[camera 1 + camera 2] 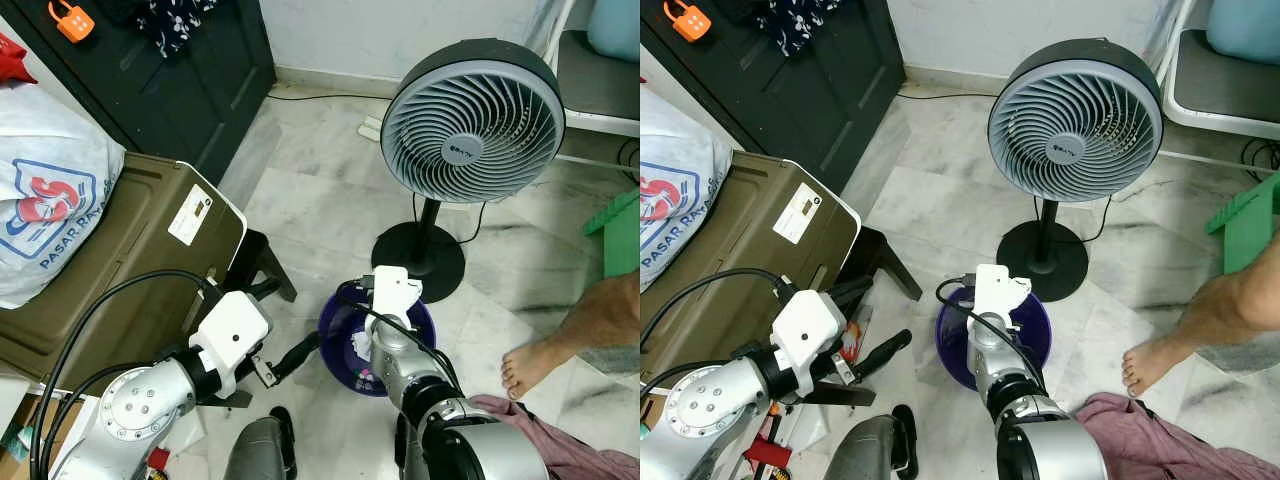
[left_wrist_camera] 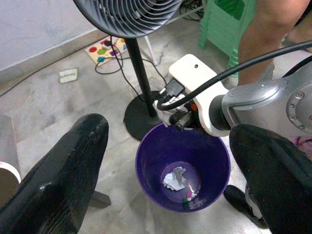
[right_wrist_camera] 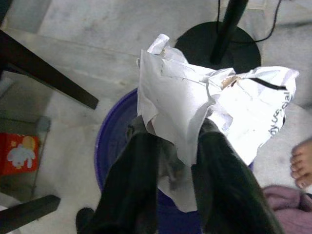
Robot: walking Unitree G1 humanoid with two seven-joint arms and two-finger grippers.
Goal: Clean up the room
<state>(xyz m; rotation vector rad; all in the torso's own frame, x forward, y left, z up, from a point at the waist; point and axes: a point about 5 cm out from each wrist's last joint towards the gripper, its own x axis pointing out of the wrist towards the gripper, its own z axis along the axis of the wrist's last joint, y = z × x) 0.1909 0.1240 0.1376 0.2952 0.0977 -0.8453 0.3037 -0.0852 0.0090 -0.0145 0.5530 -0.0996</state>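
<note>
Paper [image 3: 195, 112]: crumpled, light and soft, pinched at its lower folds by the right gripper [image 3: 178, 146], over the bin [image 2: 183, 168].
Handling: likely drops freely; crushes easily.
Left gripper [image 2: 170, 161]: spread wide, empty, near the bin.

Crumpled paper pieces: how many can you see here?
2. One white crumpled paper is pinched in the right gripper above the purple bin; another scrap lies at its bottom. More may be hidden.
</note>
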